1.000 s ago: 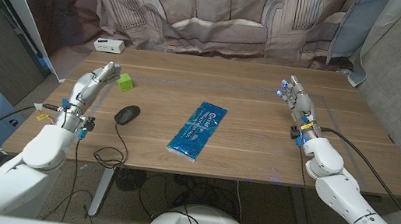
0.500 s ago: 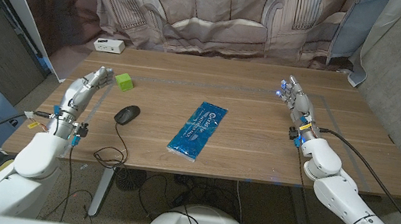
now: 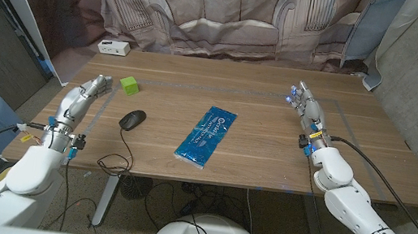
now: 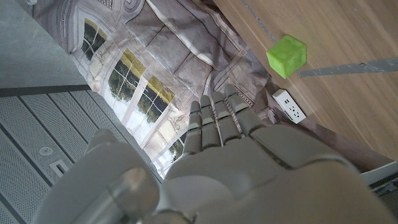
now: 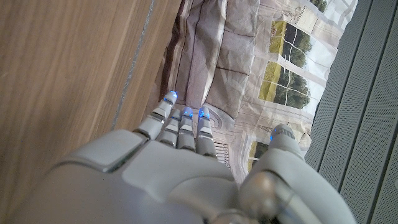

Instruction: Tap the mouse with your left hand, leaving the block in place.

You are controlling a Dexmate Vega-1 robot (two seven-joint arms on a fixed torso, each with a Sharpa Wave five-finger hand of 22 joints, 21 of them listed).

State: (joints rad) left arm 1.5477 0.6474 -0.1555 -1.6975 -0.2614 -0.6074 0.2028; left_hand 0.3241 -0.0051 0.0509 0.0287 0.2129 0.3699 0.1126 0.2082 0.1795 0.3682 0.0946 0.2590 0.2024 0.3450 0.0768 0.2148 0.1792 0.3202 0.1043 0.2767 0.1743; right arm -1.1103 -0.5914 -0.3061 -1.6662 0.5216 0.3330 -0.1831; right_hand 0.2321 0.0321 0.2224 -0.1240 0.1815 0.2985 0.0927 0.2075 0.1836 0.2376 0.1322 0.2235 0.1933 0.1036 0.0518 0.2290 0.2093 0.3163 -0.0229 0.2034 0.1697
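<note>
Left robot hand (image 3: 85,93) at the table's left edge, fingers straight and together, holding nothing; hovering, not touching the wood. Right robot hand (image 3: 306,106) far across on the right side, fingers likewise extended, nothing held.

Small black computer mouse (image 3: 132,119) lying on the brown wooden table (image 3: 271,142), near the left robot hand and on its inner side, thin black cable trailing off the near edge. Bright green cube-shaped block (image 3: 128,84) farther back, just beyond the left fingertips, well apart from the mouse. Blue plastic gel pack (image 3: 205,136) flat at mid-table. White power strip (image 3: 113,47) at the far left corner.

Mouse likely light, rigid, smooth-shelled, apt to skid under a sideways push; no grasp wanted, only a short downward touch on the domed top, kept clear of the block.

Head view: gives the whole layout, mouse and both hands together. Left wrist view: shows the block (image 4: 286,56) and power strip (image 4: 289,105) past the palm side of the left hand (image 4: 249,162), with fingers close together. Right wrist view: right hand's palm side, blue-lit fingertips, bare wood beside.
</note>
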